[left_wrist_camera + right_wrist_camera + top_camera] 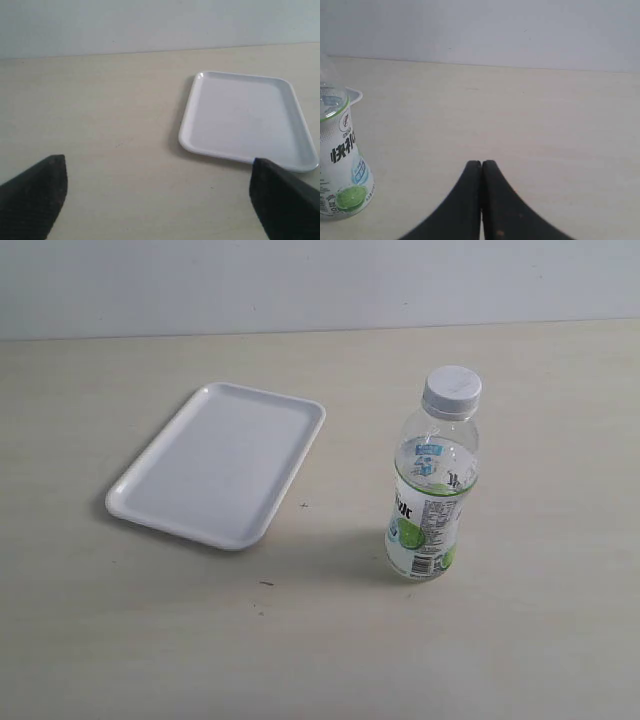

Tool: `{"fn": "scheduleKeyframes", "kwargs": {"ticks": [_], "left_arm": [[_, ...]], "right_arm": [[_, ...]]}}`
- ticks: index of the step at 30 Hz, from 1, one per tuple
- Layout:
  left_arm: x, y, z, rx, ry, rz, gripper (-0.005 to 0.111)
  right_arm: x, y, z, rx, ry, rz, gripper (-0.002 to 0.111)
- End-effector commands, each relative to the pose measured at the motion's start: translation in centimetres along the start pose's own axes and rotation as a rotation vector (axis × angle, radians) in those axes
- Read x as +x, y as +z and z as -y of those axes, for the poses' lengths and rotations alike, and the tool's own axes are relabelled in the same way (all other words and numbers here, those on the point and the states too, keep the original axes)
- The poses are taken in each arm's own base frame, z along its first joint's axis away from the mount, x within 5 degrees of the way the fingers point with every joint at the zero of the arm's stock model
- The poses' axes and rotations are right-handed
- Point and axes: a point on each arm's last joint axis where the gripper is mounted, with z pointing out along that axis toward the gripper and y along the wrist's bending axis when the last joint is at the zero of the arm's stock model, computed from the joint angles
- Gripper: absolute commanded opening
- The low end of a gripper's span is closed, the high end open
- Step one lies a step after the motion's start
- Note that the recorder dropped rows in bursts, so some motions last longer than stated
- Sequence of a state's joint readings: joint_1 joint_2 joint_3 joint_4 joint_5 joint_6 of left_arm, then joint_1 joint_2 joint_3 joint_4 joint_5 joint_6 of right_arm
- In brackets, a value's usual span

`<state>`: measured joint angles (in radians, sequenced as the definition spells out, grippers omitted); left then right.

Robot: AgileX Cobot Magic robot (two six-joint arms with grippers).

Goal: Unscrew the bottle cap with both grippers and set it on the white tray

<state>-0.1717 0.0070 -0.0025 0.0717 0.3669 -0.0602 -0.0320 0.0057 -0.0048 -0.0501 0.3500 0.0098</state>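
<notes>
The tray (220, 465) and cap (452, 390) are white, bottle label (425, 525) green-and-white.

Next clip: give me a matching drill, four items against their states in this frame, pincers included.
1. bottle cap
2. white tray
3. left pincer
4. right pincer

A. shut, holding nothing
B. on top of the bottle
C. open wide
D. flat on the table, left of the bottle in the exterior view

Pairs: 1-B, 2-D, 3-C, 4-A
</notes>
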Motion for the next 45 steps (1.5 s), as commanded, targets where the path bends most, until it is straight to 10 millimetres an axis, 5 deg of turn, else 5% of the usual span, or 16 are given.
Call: {"fn": "scheduleKeyframes", "kwargs": {"ticks": [1,9,17,23,26,28,31,34,39,45], "left_arm": [[0.0,0.0,0.0,0.006,0.006,0.011,0.094],[0.0,0.0,0.0,0.006,0.006,0.011,0.094],[0.0,0.0,0.0,0.006,0.006,0.011,0.094],[0.0,0.0,0.0,0.006,0.006,0.011,0.094],[0.0,0.0,0.0,0.006,0.006,0.011,0.094],[0.0,0.0,0.0,0.006,0.006,0.011,0.094],[0.0,0.0,0.0,0.006,0.006,0.011,0.094],[0.0,0.0,0.0,0.006,0.006,0.011,0.094],[0.0,0.0,0.0,0.006,0.006,0.011,0.094],[0.0,0.0,0.0,0.006,0.006,0.011,0.094]], "right_arm": [[0.0,0.0,0.0,0.006,-0.019,0.011,0.0],[-1.9,-0.2,0.0,0.005,-0.028,0.223,0.0],[-6.7,-3.1,-0.1,0.015,-0.058,0.856,0.0],[-8.3,-5.1,0.2,0.001,0.039,1.095,0.0],[-11.8,-6.6,1.6,0.062,0.214,1.156,0.0],[-15.2,-5.0,2.0,0.131,0.182,1.03,0.0],[-17.1,-0.6,1.4,0.063,0.168,0.67,0.0],[-14.9,3.3,0.5,-0.021,0.233,0.271,0.0],[-9.6,4.3,-0.8,-0.106,0.272,-0.164,0.0],[-5.2,4.7,-2.1,-0.223,0.318,-0.241,0.001]]}}
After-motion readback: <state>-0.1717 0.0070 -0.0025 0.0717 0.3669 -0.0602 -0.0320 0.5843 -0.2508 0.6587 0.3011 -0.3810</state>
